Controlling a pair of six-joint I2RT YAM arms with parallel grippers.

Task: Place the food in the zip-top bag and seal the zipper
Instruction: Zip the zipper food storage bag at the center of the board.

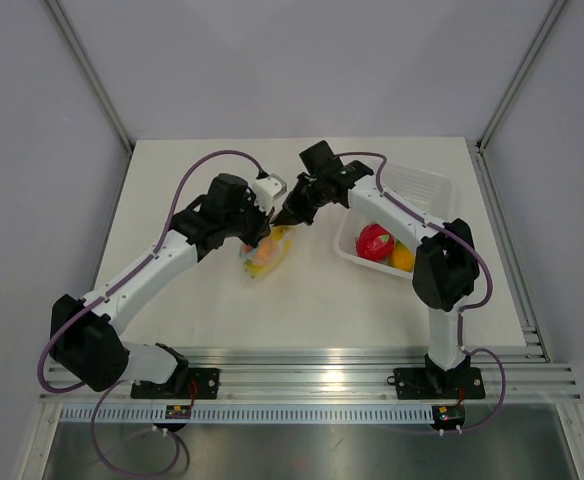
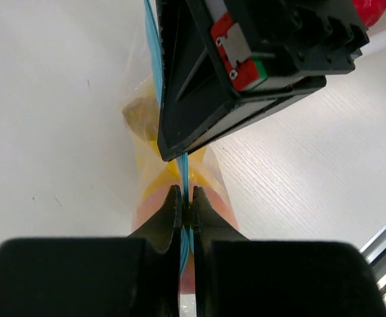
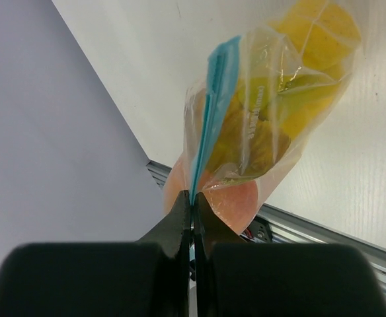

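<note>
Your left gripper point(image 2: 187, 198) has its jaws pinched together on the light-blue zipper point(image 2: 184, 168), which runs on to the right gripper point(image 2: 172, 153) just beyond. Under the strip you see the clear zip-top bag point(image 2: 137, 112) holding yellow and orange food point(image 2: 148, 168), over the white worktop point(image 2: 47, 99).

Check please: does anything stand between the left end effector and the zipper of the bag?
Nothing visible does. The left end effector is shut directly on the blue zipper, and the right end effector pinches the same strip farther along.
</note>
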